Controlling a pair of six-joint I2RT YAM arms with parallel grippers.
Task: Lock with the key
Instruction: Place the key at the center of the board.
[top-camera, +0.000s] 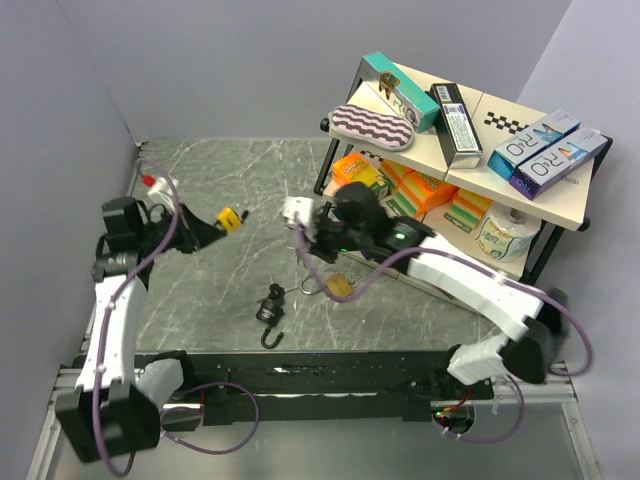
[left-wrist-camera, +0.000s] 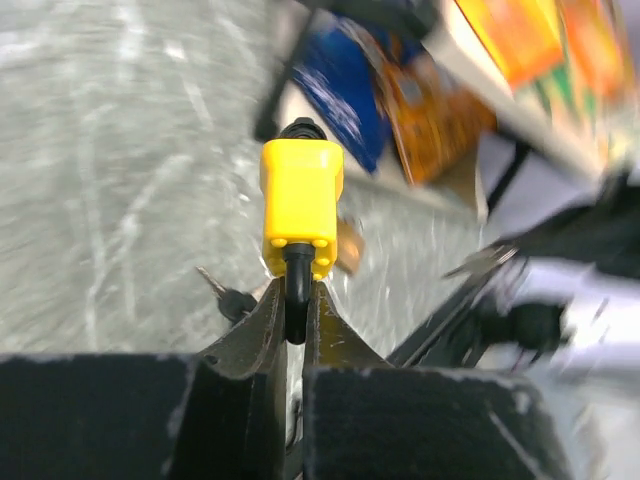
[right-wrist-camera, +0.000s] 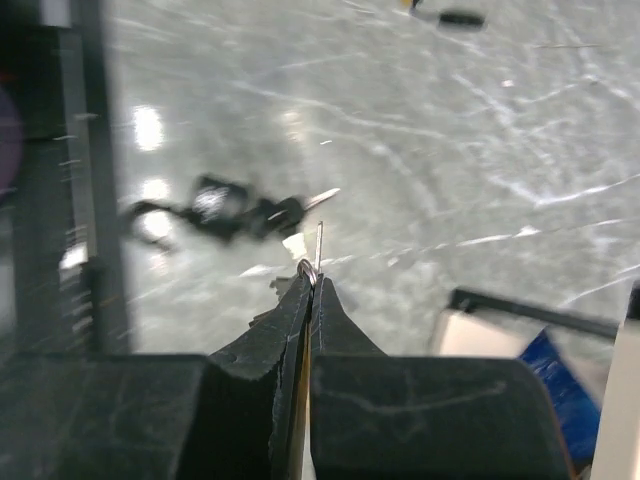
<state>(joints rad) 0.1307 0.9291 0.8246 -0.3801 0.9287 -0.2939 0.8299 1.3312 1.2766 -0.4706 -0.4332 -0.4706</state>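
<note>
Left tool (left-wrist-camera: 295, 298) pinches yellow padlock (left-wrist-camera: 300, 205); right tool (right-wrist-camera: 310, 292) pinches key ring (right-wrist-camera: 311, 268).

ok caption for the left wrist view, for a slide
Left claw pinching the yellow padlock by its black shackle

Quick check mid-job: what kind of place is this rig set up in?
Most likely a lab robot test cell: plain grey partition walls enclose a marble-patterned table, with a small rack of boxed goods as props. The left gripper holds a yellow padlock, the right gripper a key ring.
</note>
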